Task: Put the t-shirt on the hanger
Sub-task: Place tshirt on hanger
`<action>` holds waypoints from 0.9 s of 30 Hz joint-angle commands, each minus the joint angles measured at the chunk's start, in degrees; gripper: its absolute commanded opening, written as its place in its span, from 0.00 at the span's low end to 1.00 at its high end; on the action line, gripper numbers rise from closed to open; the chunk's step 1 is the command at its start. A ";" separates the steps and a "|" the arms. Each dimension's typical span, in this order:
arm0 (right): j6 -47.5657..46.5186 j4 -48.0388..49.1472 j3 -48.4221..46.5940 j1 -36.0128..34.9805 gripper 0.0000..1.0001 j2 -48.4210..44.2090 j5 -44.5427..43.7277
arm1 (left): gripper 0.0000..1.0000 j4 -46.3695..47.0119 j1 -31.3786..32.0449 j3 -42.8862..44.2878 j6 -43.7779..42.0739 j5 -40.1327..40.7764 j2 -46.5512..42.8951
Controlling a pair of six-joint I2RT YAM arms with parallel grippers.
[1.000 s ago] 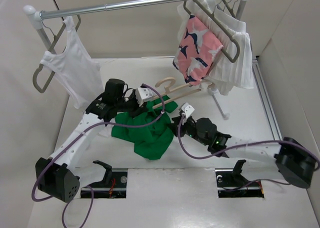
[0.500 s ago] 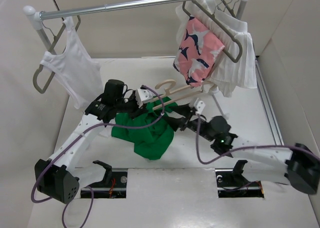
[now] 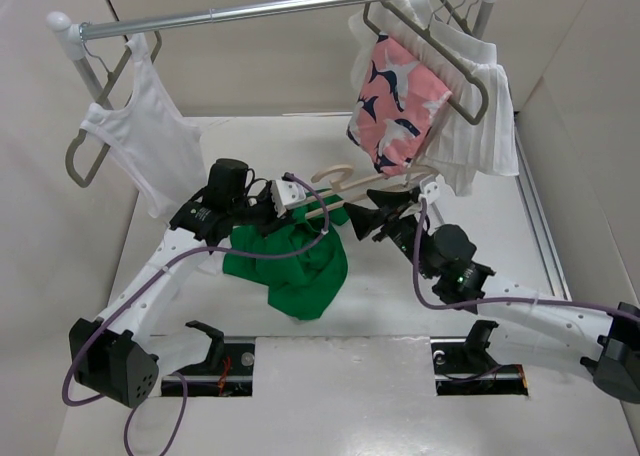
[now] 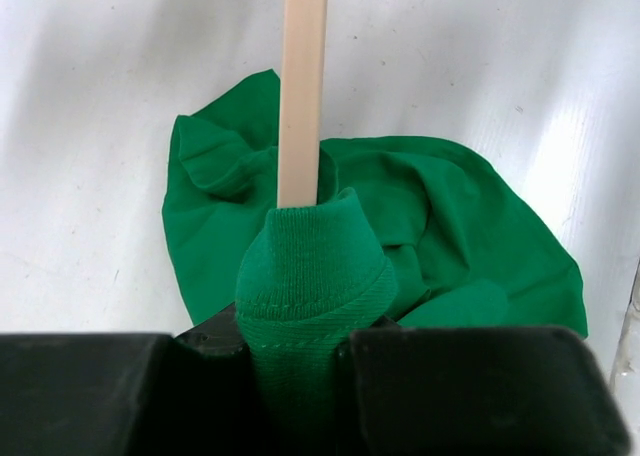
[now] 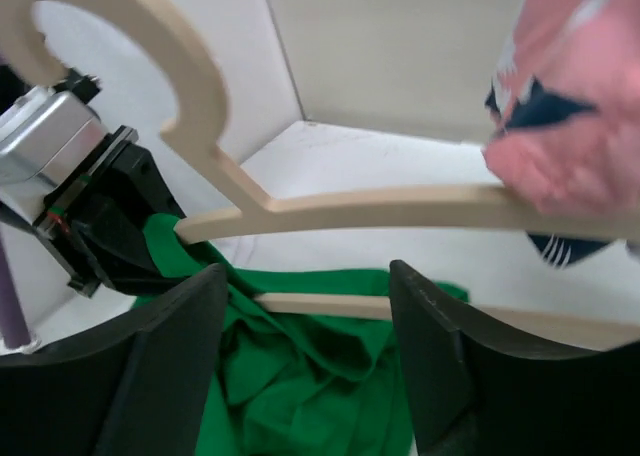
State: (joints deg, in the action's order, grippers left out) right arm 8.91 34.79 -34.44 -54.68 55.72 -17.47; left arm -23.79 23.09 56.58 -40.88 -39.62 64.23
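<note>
The green t-shirt (image 3: pixel 290 261) lies crumpled on the table, with one part drawn up over the left end of the beige wooden hanger (image 3: pixel 350 188). My left gripper (image 3: pixel 272 204) is shut on that fabric-covered end. In the left wrist view the jaws (image 4: pixel 300 341) pinch the green hem (image 4: pixel 312 266) and the hanger bar (image 4: pixel 302 86) runs away from them. My right gripper (image 3: pixel 372 219) is open beside the hanger's middle. In the right wrist view its fingers (image 5: pixel 170 366) straddle the lower bar (image 5: pixel 330 304), below the hook (image 5: pixel 150 36), above the t-shirt (image 5: pixel 300 386).
A clothes rail (image 3: pixel 270 8) spans the back. A white tank top (image 3: pixel 150 141) hangs on a grey hanger at its left. A pink patterned garment (image 3: pixel 400 96) and a white garment (image 3: pixel 475 116) hang at its right, close above the hanger's right end.
My right arm has swung up and to the right, from the t-shirt's right edge to the hanger's middle. The left gripper has held still with the hanger end.
</note>
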 commanded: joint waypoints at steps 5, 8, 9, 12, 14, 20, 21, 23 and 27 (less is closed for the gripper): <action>20.28 0.01 1.48 1.68 0.69 -2.20 -5.02 | 0.00 0.42 -0.24 0.56 -5.77 -1.87 -1.56; 15.36 1.25 -1.59 1.68 0.71 -0.62 -3.01 | 0.00 -0.11 0.29 -0.24 -6.40 -0.56 -1.56; 15.35 1.25 -2.12 1.68 0.73 -0.09 -1.70 | 0.00 -0.90 0.29 -0.24 -6.92 -0.55 -1.04; 18.68 1.25 -2.13 1.68 0.76 1.23 -2.38 | 0.00 -1.70 0.29 0.28 -8.07 -1.07 -0.51; 21.49 1.25 -0.12 1.68 0.76 1.23 -4.31 | 0.00 -1.70 0.29 0.29 -8.07 -1.08 -0.51; 28.10 5.35 1.82 2.20 0.77 1.23 -9.86 | 0.00 -3.27 0.29 -0.76 -11.14 -1.78 -1.03; 28.62 6.77 2.35 2.20 0.77 1.92 -9.86 | 0.00 -3.80 0.29 -0.77 -11.93 -2.39 -1.03; 29.76 8.97 3.05 2.20 0.77 2.72 -9.34 | 0.00 -4.94 0.81 -0.77 -13.95 -2.40 -1.56; 33.10 14.94 5.17 2.73 0.72 4.82 -9.86 | 0.00 -5.56 0.81 -1.29 -16.76 -3.53 -1.56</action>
State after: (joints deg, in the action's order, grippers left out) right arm 38.37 41.12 -29.91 -52.58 59.53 -25.82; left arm -28.18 23.51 55.72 -53.56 -39.94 64.36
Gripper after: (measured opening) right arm 0.732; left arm 0.098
